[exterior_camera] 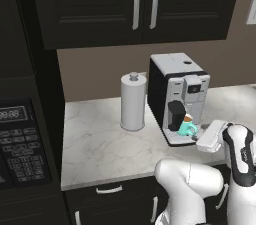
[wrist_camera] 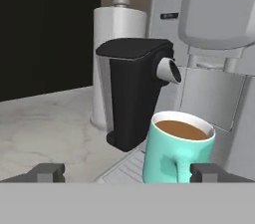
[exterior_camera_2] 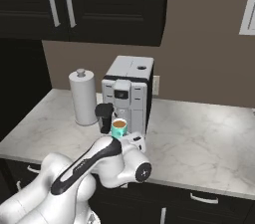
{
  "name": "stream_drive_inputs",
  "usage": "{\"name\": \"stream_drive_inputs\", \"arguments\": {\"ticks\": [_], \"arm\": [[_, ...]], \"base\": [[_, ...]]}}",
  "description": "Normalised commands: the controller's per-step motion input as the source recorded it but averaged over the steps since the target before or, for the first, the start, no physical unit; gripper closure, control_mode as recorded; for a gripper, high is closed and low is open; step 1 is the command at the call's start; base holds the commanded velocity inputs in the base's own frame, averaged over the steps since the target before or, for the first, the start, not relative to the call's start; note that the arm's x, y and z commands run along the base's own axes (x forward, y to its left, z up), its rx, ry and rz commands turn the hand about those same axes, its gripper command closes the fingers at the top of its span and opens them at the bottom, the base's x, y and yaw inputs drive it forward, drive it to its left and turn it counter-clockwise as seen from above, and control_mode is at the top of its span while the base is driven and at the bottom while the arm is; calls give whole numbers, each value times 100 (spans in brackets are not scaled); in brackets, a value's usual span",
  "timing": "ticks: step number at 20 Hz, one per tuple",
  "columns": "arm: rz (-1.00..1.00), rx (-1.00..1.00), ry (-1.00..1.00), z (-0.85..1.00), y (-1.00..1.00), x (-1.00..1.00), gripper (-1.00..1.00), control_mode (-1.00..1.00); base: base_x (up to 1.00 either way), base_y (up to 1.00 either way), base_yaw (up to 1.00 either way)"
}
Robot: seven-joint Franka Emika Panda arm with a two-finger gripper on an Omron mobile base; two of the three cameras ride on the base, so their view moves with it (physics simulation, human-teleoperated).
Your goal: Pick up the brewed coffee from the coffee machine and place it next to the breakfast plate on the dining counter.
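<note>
The brewed coffee (wrist_camera: 178, 147) sits on the coffee machine (exterior_camera: 178, 96) drip tray, right of the black spout (wrist_camera: 133, 91). The gripper (wrist_camera: 127, 172) faces it, fingers (wrist_camera: 47, 172) spread wide and empty. It should advance level, straddle the mug body, then close gently to avoid spilling.

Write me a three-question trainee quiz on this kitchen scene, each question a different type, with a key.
1. True or false: the mug sits on the coffee machine's drip tray.
2. Multiple choice: what stands on the counter beside the machine? A) a toaster B) a paper-towel roll C) a kettle
3. Fill in: the gripper is ____, its right fingertip overlapping the mug in the hand view, not yet closed on it.

Key: 1 true; 2 B; 3 open
</note>
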Motion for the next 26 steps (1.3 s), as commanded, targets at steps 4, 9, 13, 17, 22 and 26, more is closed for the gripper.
{"name": "stream_drive_inputs", "arguments": {"ticks": [4, 9, 13, 17, 22, 26], "arm": [[0, 0, 0, -8, -33, 22, -100, -100], [0, 0, 3, -15, -39, 27, -100, -100], [2, 0, 5, -27, -2, 52, -100, -100], [5, 0, 5, -30, 3, 39, -100, -100], [4, 0, 0, -8, -7, 6, -100, -100], [0, 0, 0, -7, -1, 2, -100, -100]], "base": [[0, 0, 0], [0, 0, 0], [0, 0, 0], [0, 0, 0], [0, 0, 0], [0, 0, 0]]}}
